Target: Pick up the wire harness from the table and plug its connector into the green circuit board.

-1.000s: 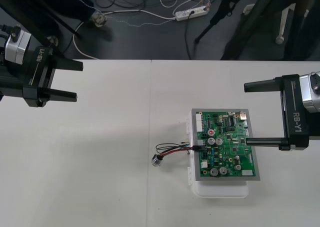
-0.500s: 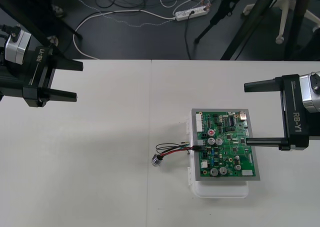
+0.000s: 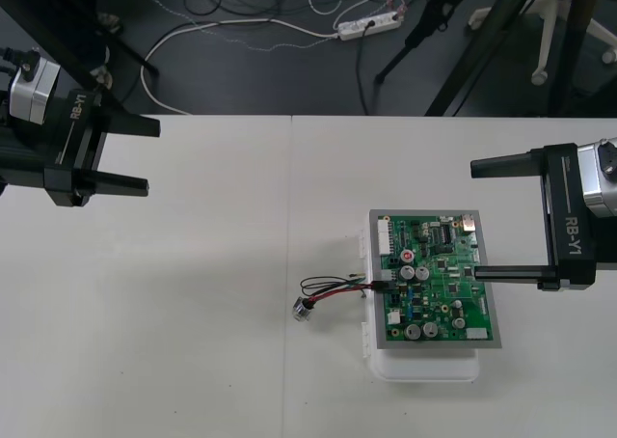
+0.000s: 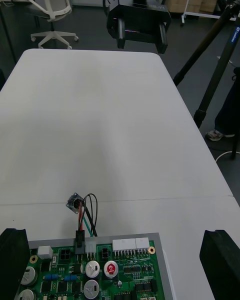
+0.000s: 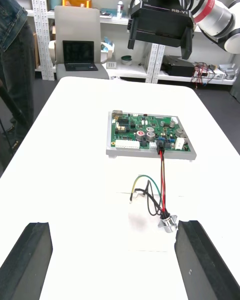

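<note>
Noted black plug (image 5: 161,146) seated in a header on the left edge of the green circuit board (image 3: 432,279), judging by both wrist views. Traced wire harness (image 3: 333,291) looping left of the board, ending in metal socket (image 3: 304,310) lying on table (image 3: 193,313) near the white base (image 3: 424,366). Logged left gripper (image 3: 152,155) well left of the board, fingers spread, empty. Logged right gripper (image 3: 474,221) at the board's right side, spread wide, one finger over the board, gripping nothing. Judged insertion done; left, perhaps, only checking the seating.

Green circuit board (image 3: 434,284) on white base (image 3: 424,369); red, black, green wires (image 5: 162,175).
</note>
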